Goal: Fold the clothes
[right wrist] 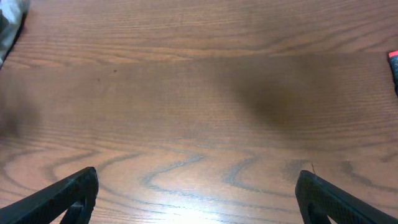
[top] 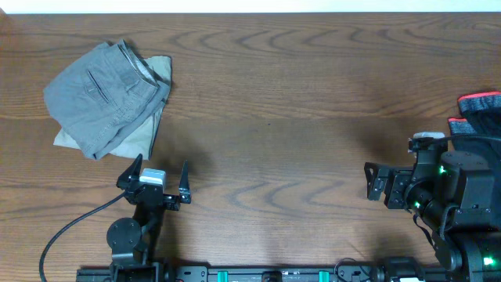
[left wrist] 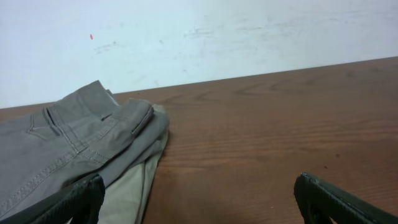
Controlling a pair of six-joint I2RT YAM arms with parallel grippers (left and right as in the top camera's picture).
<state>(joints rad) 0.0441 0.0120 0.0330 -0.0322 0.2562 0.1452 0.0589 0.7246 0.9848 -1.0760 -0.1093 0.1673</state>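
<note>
The grey shorts (top: 106, 94) lie folded at the table's far left, on top of a beige garment (top: 145, 133) whose edge shows beneath. In the left wrist view the grey shorts (left wrist: 68, 146) fill the left side, the beige layer (left wrist: 134, 186) under them. My left gripper (top: 160, 178) is open and empty, just in front of the stack and apart from it; it also shows in the left wrist view (left wrist: 199, 202). My right gripper (top: 374, 182) is open and empty over bare wood at the right; it also shows in the right wrist view (right wrist: 198, 199).
A dark garment with a red-orange band (top: 477, 110) lies at the right table edge behind the right arm. A black cable (top: 70, 223) runs from the left wrist. A white wall (left wrist: 186, 31) stands behind the wooden table (top: 297, 102).
</note>
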